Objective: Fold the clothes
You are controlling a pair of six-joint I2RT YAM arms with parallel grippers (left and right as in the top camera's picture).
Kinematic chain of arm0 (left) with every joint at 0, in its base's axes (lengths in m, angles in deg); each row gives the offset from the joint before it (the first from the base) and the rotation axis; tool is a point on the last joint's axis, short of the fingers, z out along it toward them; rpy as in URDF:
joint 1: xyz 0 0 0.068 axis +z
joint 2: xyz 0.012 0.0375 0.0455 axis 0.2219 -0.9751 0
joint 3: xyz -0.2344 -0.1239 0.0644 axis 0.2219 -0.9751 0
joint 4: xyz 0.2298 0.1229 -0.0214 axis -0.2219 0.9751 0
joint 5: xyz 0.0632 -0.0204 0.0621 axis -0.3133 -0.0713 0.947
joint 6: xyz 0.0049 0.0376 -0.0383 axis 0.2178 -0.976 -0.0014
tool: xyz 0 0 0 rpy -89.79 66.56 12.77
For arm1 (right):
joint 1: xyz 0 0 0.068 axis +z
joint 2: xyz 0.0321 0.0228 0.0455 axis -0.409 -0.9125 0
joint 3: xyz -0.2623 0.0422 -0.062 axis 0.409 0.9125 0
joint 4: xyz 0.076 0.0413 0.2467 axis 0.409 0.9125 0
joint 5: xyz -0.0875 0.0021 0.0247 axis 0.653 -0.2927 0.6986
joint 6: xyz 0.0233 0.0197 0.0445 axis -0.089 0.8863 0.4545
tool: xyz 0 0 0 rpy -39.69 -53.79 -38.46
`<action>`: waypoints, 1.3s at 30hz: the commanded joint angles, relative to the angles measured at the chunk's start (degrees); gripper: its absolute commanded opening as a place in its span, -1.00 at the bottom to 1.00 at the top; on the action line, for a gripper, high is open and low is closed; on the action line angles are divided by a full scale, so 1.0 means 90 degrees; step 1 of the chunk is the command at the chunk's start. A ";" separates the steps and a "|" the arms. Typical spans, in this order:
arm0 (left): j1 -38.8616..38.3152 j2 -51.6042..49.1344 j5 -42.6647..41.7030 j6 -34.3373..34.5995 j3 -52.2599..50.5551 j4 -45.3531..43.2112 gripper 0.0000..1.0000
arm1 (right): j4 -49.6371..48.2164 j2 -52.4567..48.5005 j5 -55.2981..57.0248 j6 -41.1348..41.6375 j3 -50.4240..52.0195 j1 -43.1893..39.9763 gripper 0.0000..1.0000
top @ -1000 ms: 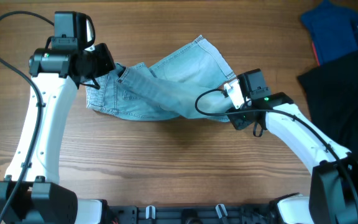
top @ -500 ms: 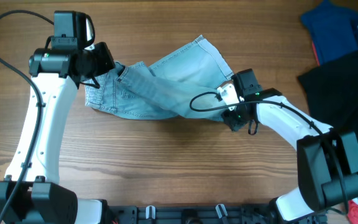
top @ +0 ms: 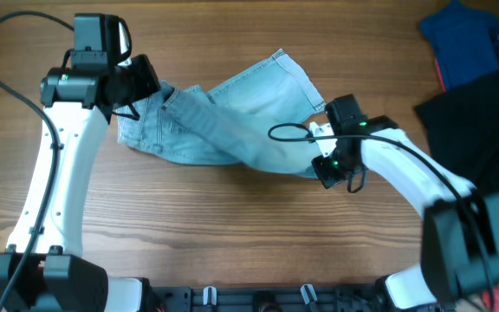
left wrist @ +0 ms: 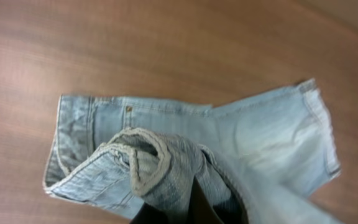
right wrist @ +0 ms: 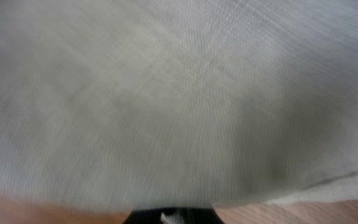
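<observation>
The clothes [top: 232,121], light blue denim shorts, lie twisted across the middle of the table. My left gripper [top: 158,89] is shut on the bunched waistband at their left end. In the left wrist view the denim [left wrist: 260,130] spreads out on the wood, with a fold pinched in that gripper [left wrist: 188,205] at the bottom edge. My right gripper [top: 317,163] sits at the shorts' lower right edge. In the right wrist view blurred denim [right wrist: 179,93] fills almost everything, right over the gripper [right wrist: 173,211], which is shut on it.
A black garment [top: 483,121] lies at the right edge and a royal-blue garment [top: 462,39] at the back right corner. Bare wooden table [top: 232,234] stretches in front of the shorts.
The right gripper has closed on the shorts' right edge and shifted slightly toward the table's front. The left arm holds still with the waistband.
</observation>
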 commanded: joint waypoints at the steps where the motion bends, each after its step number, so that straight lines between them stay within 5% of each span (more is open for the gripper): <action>1: 0.0194 0.0818 0.0090 -0.0029 0.0291 -0.0396 -0.92 | 0.0661 0.1596 -0.0342 0.0121 -0.1625 0.0041 -0.92; 9: 0.0236 0.2237 -0.0085 0.0017 0.1501 -0.0627 -0.92 | 0.1100 0.3128 0.0882 0.0238 -0.4704 0.0041 -0.91; 19: 0.0253 0.3840 -0.0083 0.0022 0.2181 -0.0622 -0.90 | 0.1328 0.3864 0.1953 0.0352 -0.5870 0.0041 -0.92; 29: 0.0248 0.2261 -0.0835 0.0185 0.2164 -0.0420 -0.92 | 0.1319 0.2256 0.2001 0.0335 -0.5894 0.0039 -0.92; 32: 0.0248 0.1137 -0.1183 0.0180 0.2164 -0.1117 -0.92 | 0.0894 0.1076 0.2096 0.0423 -0.5894 -0.0097 -0.92; 36: 0.0248 -0.0498 -0.1797 0.0308 0.2164 -0.3682 -0.92 | -0.0753 -0.0146 0.3208 0.1222 -0.5928 -0.0537 -0.92; 39: 0.0260 -0.1059 -0.1904 0.1122 0.2178 -0.5649 -0.92 | -0.1486 -0.0202 0.3657 0.1173 -0.6239 -0.0765 -0.92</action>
